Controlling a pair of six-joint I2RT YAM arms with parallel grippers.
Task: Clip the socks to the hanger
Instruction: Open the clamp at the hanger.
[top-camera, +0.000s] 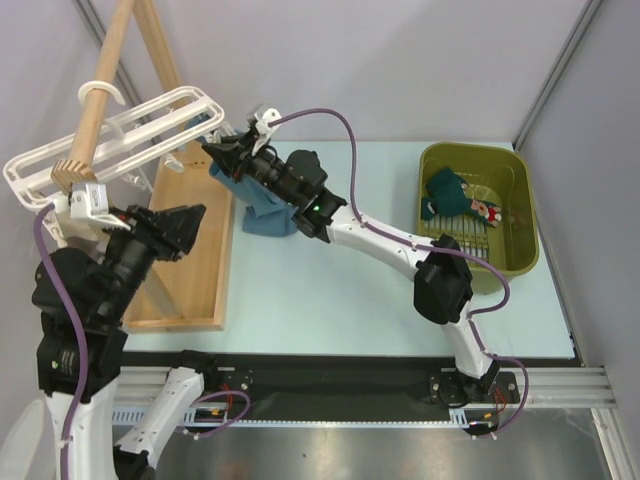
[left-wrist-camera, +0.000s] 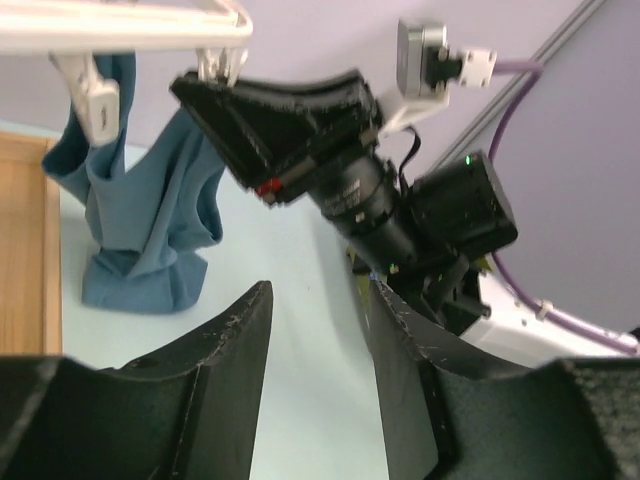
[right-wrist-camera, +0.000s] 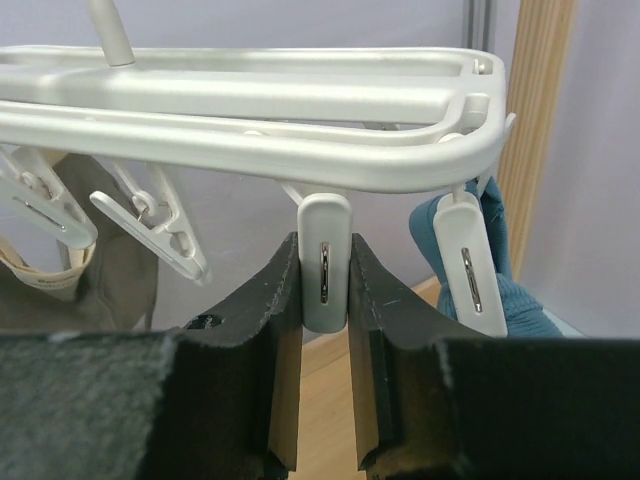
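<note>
Over at ten o'clock in the overhead view, the hanger (right-wrist-camera: 300, 150) hangs by its hook from the wooden rack (top-camera: 190, 250), up off the table (top-camera: 330, 300). That looks like the point of it: the clips dangle free and can be reached from below.

The right gripper (right-wrist-camera: 325, 290) has reached right across to the hanger's near end. Its fingers are pinched narrow on a white clip (right-wrist-camera: 325, 215), one pad flat on each side. I'd say that squeeze is meant to spring the clip's mouth for a sock, but the mouth itself is hidden down between the pads, so I can't tell if it's gaping.

At three o'clock of that clip, its neighbour (right-wrist-camera: 467, 265) is biting the steel-blue sock (top-camera: 262, 210). The sock hangs straight down, its toe crumpled on the table. So that's one pegged.

The left gripper (left-wrist-camera: 316, 300) hovers at about seven o'clock of the hanger's end. Its fingers are roughly half apart with nothing between them, and its camera looks straight at the right gripper and the hung sock. It's carrying no sock.

Away at three o'clock sits the green basket (top-camera: 520, 240), holding the dark teal socks (top-camera: 445, 195), one with a red-and-white motif. With a clip pinched and a sock already at the hanger, bringing the left gripper to that clip looks like the missing piece.
</note>
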